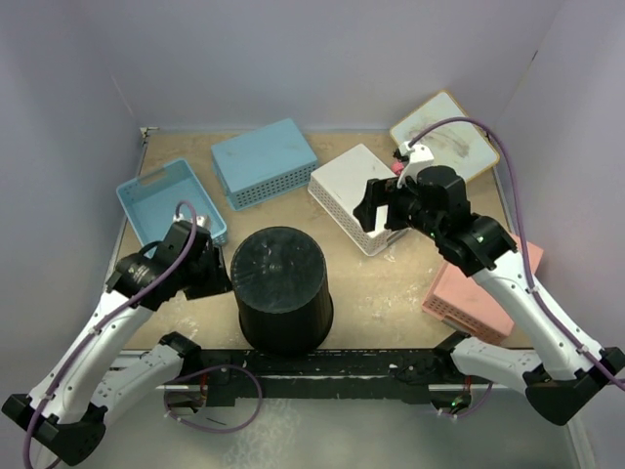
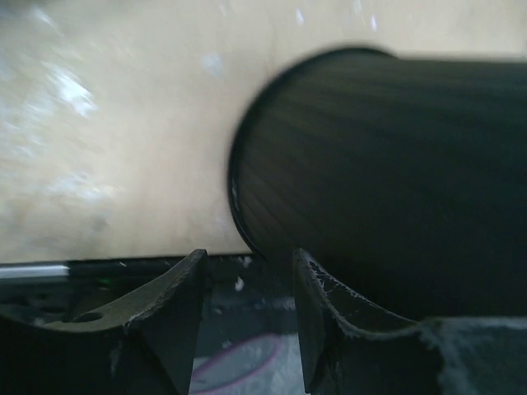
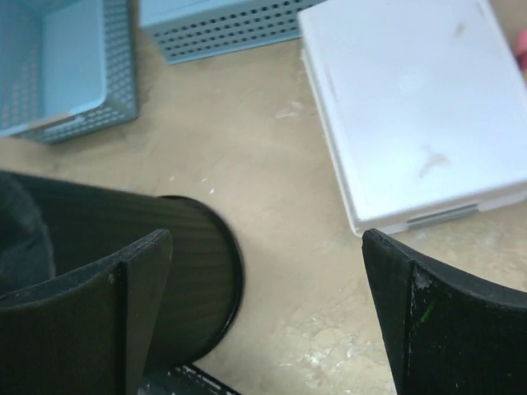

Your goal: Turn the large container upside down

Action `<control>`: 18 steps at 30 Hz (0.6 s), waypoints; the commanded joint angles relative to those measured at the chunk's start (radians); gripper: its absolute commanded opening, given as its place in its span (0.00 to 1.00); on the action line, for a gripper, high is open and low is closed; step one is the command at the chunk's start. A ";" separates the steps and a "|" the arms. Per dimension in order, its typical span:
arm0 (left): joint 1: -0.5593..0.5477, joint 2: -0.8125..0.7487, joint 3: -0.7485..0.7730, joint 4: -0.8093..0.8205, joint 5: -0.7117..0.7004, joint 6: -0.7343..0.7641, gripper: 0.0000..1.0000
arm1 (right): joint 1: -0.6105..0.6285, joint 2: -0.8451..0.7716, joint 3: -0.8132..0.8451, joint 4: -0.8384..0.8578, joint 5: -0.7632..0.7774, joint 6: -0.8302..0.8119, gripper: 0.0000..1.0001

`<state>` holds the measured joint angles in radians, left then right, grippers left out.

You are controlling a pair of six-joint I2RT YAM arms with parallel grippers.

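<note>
**Overhead view.** The black bin (image 1: 281, 288) is shown near the front edge of the table (image 1: 391, 288), between the two arms. Its flat glossy face is uppermost and its wider end is on the table. The left gripper (image 1: 207, 266) is seen just beside the bin's wall, its fingers partly spread with nothing between them. The right gripper (image 1: 374, 210) is held well apart from the bin, spread wide and empty, over the near corner of the white basket (image 1: 347, 186). Beyond the left gripper, an open blue basket (image 1: 156, 200) and an upturned blue basket (image 1: 264, 161) are set. To the right of the right gripper lie a pink basket (image 1: 479, 298) and a board (image 1: 444, 132) propped in the corner. Bare table is left between the bin and the white basket.

**Left wrist view (blurred).** The left gripper (image 2: 247, 304) is shown with a gap between its fingers (image 2: 173, 313), pinching nothing. The bin (image 2: 395, 181) fills the field just ahead; contact cannot be told. Bare table is seen ahead on the other side.

**Right wrist view.** The right gripper (image 3: 265, 271) is fully spread and empty. The bin (image 3: 193, 255) is partly hidden behind one finger, and the white basket (image 3: 420, 115) lies ahead of the other. Bare table is framed between them. The open blue basket (image 3: 58, 66) and the upturned blue basket (image 3: 222, 29) are seen farther ahead.
</note>
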<state>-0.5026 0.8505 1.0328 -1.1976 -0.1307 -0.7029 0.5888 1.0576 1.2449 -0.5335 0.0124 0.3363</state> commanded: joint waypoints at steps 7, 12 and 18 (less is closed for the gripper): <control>0.001 -0.050 -0.299 0.562 0.511 -0.279 0.44 | -0.001 0.072 0.089 -0.067 0.199 0.053 1.00; -0.096 0.114 -0.511 1.256 0.465 -0.535 0.43 | -0.001 0.041 0.165 -0.126 0.242 0.006 1.00; -0.188 0.456 -0.150 1.039 0.292 -0.215 0.40 | -0.001 0.032 0.219 -0.127 0.290 -0.026 1.00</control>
<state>-0.6651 1.2091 0.6292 -0.1989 0.2707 -1.0794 0.5880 1.1015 1.3972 -0.6544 0.2428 0.3481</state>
